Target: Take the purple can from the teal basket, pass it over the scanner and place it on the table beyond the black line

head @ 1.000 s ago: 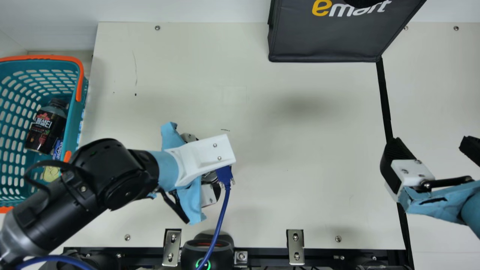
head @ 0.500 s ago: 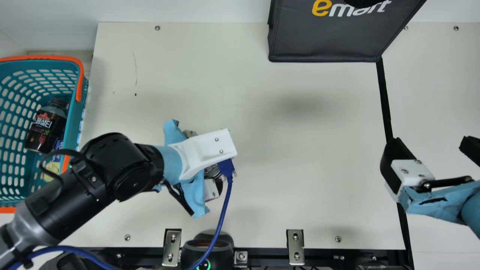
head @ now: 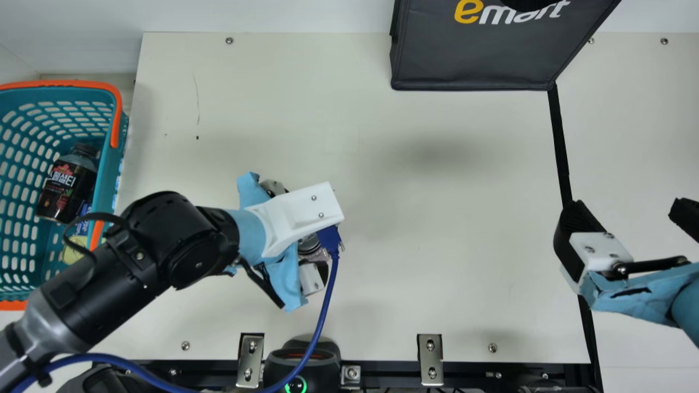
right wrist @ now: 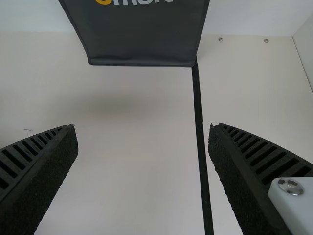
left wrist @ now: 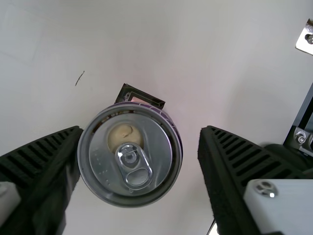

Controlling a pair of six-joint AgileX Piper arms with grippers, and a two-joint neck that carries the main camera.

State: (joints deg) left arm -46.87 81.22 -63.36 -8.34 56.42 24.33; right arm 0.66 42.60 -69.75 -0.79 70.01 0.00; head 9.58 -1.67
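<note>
The left gripper [head: 312,277] is over the tabletop [head: 426,218], right of the teal basket [head: 60,83] and on the far side of the scanner [head: 302,363]. Its jaws are apart with the purple can [left wrist: 129,156] between them, lid facing up; one jaw is right up against or just beside the can, and a gap shows at the other. The can is left of the black line [head: 558,142]. Over at the right, the right gripper [head: 628,210] has its jaws wide open, holding nothing. A bottle [head: 68,188] lies in the basket.
</note>
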